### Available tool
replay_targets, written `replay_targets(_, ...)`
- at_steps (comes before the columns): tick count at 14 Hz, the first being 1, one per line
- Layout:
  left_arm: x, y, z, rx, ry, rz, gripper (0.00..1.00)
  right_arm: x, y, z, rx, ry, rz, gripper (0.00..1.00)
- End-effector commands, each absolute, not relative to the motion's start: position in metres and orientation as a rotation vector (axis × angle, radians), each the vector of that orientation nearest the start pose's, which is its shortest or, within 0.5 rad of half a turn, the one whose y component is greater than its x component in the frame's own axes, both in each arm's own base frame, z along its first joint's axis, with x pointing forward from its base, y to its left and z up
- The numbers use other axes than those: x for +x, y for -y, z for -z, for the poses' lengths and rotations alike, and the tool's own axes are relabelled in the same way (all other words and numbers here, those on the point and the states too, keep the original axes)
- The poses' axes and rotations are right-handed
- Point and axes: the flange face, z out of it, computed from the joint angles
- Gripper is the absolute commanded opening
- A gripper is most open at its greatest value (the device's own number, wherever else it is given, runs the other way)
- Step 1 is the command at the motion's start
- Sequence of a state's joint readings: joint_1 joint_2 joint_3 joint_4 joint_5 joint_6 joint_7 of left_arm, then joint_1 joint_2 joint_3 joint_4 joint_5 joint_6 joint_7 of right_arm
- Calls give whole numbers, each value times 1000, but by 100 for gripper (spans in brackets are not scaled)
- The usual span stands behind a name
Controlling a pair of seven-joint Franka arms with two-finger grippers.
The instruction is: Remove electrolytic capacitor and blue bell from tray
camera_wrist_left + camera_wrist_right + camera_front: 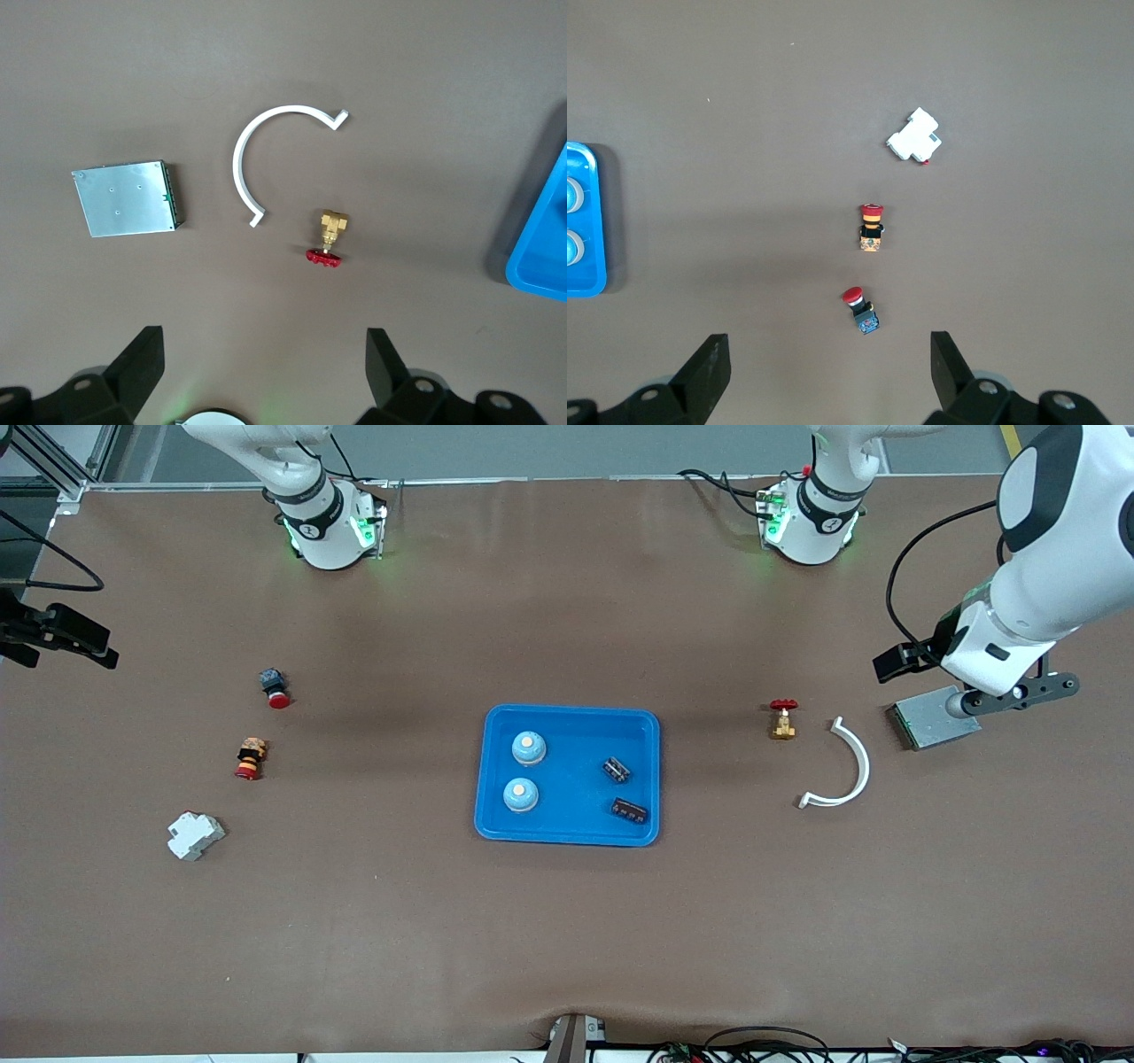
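A: Where are the bells and capacitors?

B: All in the blue tray (496, 828) at the middle of the bench (567, 939). 2 bells, one (528, 747) farther from the front camera and one (520, 794) nearer, sit at the tray's end toward the right arm. 2 capacitors, one (617, 770) farther and one (630, 810) nearer, lie at the end toward the left arm, apart from each other.

A: And the arms?

B: The left gripper (266, 376) hangs above the bench at the left arm's end, over the spot by a grey metal plate (930, 724); its jaws are spread wide and hold nothing. The right gripper (830, 376) is up over the right arm's end of the bench, jaws equally wide and empty.

A: What else lies there?

B: Toward the left arm: a brass valve with a red handwheel (782, 718), and beside it a white curved clip (846, 766), then the plate. Toward the right arm: a red push button (275, 687), a second button with an orange body (250, 759) nearer the camera, and a white block (195, 836) nearer still.
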State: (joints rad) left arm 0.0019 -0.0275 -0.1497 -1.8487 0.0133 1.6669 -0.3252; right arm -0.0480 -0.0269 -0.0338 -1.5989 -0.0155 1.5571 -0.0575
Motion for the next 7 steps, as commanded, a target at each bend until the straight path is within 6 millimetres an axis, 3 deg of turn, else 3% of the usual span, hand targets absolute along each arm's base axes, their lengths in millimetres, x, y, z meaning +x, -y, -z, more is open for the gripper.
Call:
replay_targets(1,525,79,-519,-3066,285,-199,100,543,49,-630,-3149,-48,1,100)
replay_targets(3,525,78,-519,-3066,287,-199,100,545,45,-618,-3126,-53,-8,100)
replay_targets(5,525,78,-519,-3066,287,-199,100,545,39,-581,-3115,-48,12,100)
replay_targets(7,525,77,-519,-3066,289,-199,100,545,17,-554,-3111,-171,16,100)
